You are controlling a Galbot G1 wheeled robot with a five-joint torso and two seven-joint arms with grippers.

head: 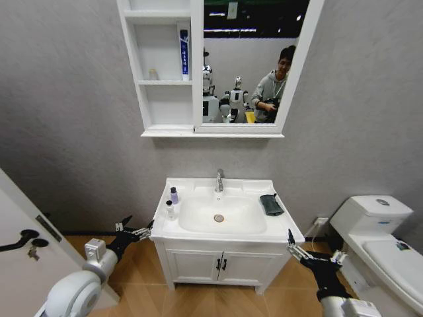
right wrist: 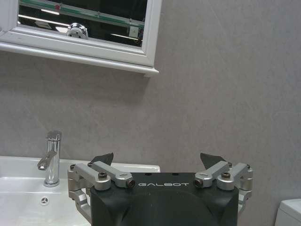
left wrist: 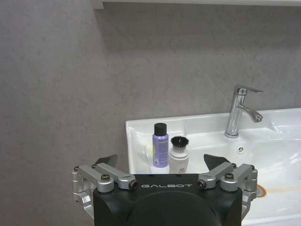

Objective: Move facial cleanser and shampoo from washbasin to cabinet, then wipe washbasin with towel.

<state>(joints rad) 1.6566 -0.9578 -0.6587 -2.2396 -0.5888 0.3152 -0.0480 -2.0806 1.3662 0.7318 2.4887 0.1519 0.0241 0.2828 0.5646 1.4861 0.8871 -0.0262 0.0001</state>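
White ceramic: the washbasin (head: 198, 228) stands against the grey wall on a two-door vanity (head: 218, 264), its oval bowl in the middle and a chrome faucet (head: 219, 180) at the back rim.
Purple bottle: a small purple bottle with a black cap (head: 174, 195) stands upright on the washbasin's left rim, toward the back.
White bottle: a small white bottle with a dark top (head: 170, 210) stands upright just beside the purple one, nearer the front edge; in the left wrist view the two appear side by side, possibly touching.
Towel: the dark towel (head: 271, 205) lies folded on the washbasin's right rim, right of the bowl.
Cabinet: the white cabinet (head: 165, 72) hangs on the wall above the washbasin, open shelves on the left, mirror on the right; a blue-and-white tube (head: 184, 54) stands upright on the middle shelf at its right side, and a small pale jar (head: 153, 74) sits on the same shelf further left.
Left gripper: the left gripper (head: 137, 231) hangs low, just off the washbasin's left front corner, fingers apart and holding nothing.
Right gripper: the right gripper (head: 299, 251) hangs low by the washbasin's right front corner, fingers apart and holding nothing.
Toilet: a white toilet (head: 383, 238) stands to the right of the vanity.
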